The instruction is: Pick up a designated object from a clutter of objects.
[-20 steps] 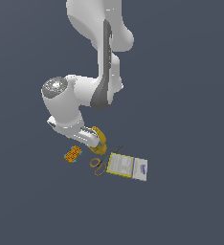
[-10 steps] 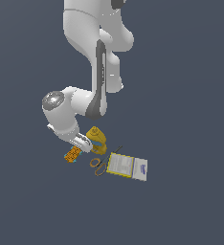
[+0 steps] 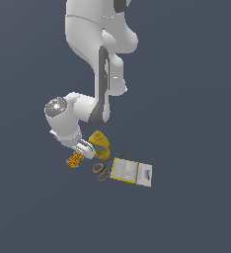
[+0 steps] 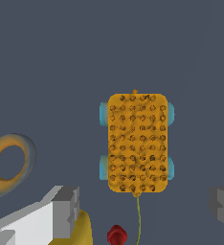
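Observation:
The designated object [image 4: 137,143] is a small flat orange oblong with a dark dot grid and cyan tips. It lies on the floor at the left end of the clutter of objects [image 3: 74,159]. My gripper [image 3: 84,151] hangs just above it and slightly to the exterior view's right. In the wrist view my gripper [image 4: 145,206] is open, its grey fingers [image 4: 66,210] standing wide apart with nothing between them. The object lies just ahead of the gap.
A yellow bottle [image 3: 100,143] lies close beside the gripper, its edge showing in the wrist view [image 4: 81,230]. Orange-handled scissors [image 3: 103,170] and a flat white-and-yellow box [image 3: 132,172] lie to the exterior view's right. A scissors ring [image 4: 8,163] shows in the wrist view.
The arm has folded down and swung toward the exterior view's left, bringing the gripper lower and from over the bottle to near the orange object. The objects have not moved.

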